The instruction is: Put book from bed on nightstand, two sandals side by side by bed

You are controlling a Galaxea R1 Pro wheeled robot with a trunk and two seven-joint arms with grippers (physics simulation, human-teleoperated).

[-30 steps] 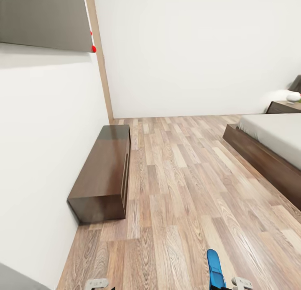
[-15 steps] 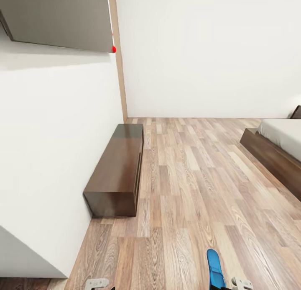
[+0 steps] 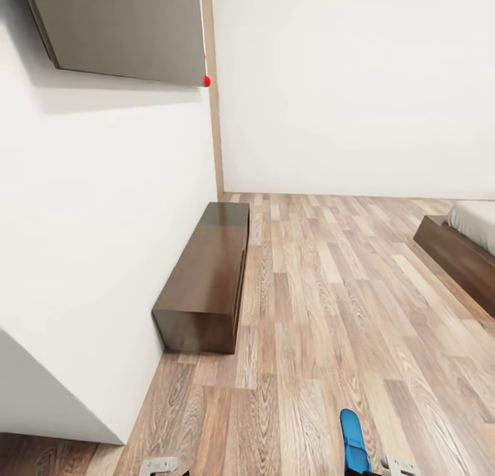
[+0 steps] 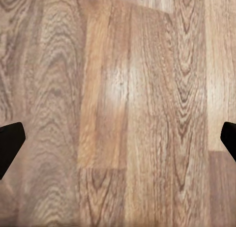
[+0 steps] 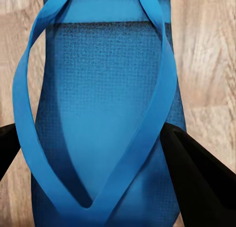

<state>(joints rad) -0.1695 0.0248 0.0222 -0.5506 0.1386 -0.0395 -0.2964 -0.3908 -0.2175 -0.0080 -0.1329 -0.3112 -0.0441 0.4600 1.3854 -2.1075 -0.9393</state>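
One bright blue sandal (image 3: 355, 443) sticks forward at the bottom of the head view, above the plank floor. My right gripper (image 5: 105, 160) is shut on it, with a dark finger (image 5: 196, 175) against each side of the sole and the blue straps in between. My left gripper (image 4: 118, 143) hangs open over bare floor, its fingertips (image 4: 10, 143) wide apart. A corner of the bed (image 3: 457, 253), dark wooden platform under off-white mattress, shows at the right edge of the head view. The book and the nightstand are out of view.
A long low dark dresser (image 3: 206, 284) stands against the white wall on the left, under a grey wall-mounted panel (image 3: 124, 29). That wall ends in a jutting corner (image 3: 117, 435) near me. Open wood floor (image 3: 330, 304) runs between dresser and bed to the far wall.
The head camera has swung left: dresser and wall slide right, the bed drifts to the right edge, and the far bedside table has left the picture. The sandal stays in my right gripper.
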